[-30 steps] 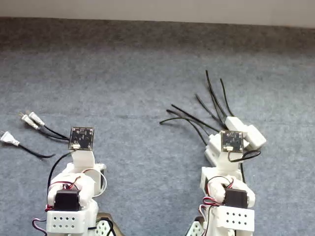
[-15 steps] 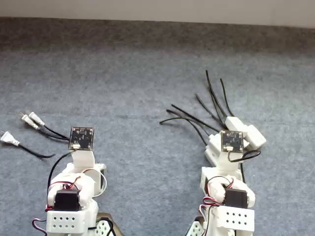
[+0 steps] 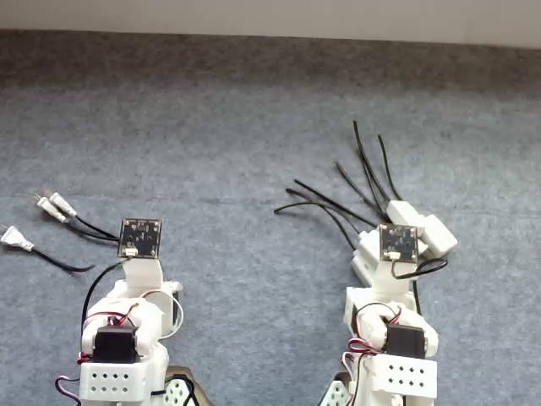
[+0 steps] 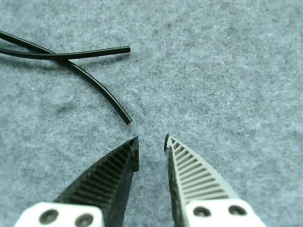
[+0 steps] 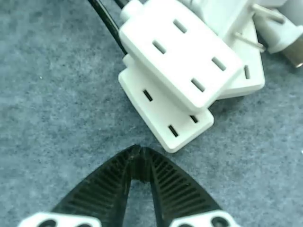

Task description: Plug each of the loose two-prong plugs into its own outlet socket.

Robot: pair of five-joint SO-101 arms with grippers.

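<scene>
Just above carpet [image 4: 227,71]: left hand [image 4: 151,139] ajar, right hand [image 5: 140,148] (beside outlet sockets [image 5: 180,52]) closed.

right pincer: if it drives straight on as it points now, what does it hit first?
Most likely the lower outlet of the stacked white pile, just ahead of the shut right pincer. Depth is unclear, so it might pass over it.

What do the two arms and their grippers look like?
Both arms are white plastic with black motors and thin red, black and white wires: left arm, right arm. Each carries a small black square board at the wrist. The left gripper has one black and one pale grey ribbed, pointed finger; the right gripper has two black ones.
</scene>
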